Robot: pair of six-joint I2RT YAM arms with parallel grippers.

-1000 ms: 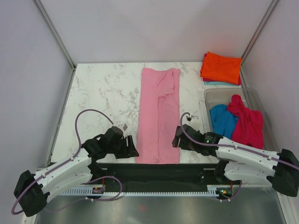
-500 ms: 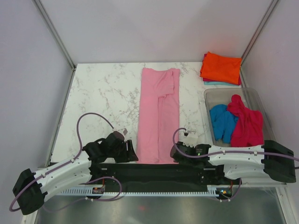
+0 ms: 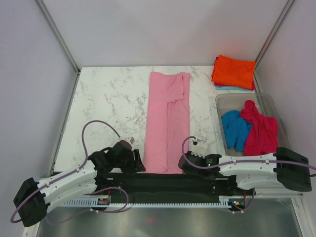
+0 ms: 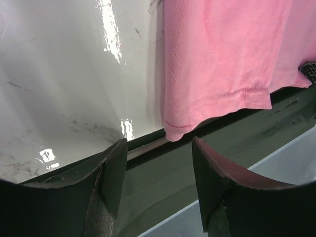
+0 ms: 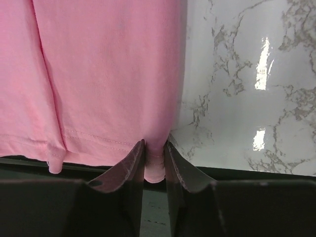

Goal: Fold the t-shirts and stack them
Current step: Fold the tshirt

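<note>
Item: light pink t-shirt, folded lengthwise into a long narrow strip, laid flat on the white marble table, collar end far, hem end at the table's near edge. In the left wrist view the near-left hem corner of the shirt is seen hanging slightly over that edge. Left gripper: placed just beside the shirt's near-left corner; in its own view the jaws are held well apart, the dark fingers lying to either side of the hem corner, with no cloth seen pressed between them. Right gripper: placed at the shirt's near-right corner; in its own view the fingers are drawn nearly together and the stitched hem corner is pinched between them. Orange t-shirt: folded, set on the table well to the right of the pink shirt's collar end, at the far right corner. Pale blue t-shirt: only a thin edge is shown beneath the orange one. Clear bin: set to the right of the pink shirt's lower half. Bright blue t-shirt and crimson-pink t-shirt: crumpled inside the bin, touching, the blue one on the side nearer the pink shirt.
</note>
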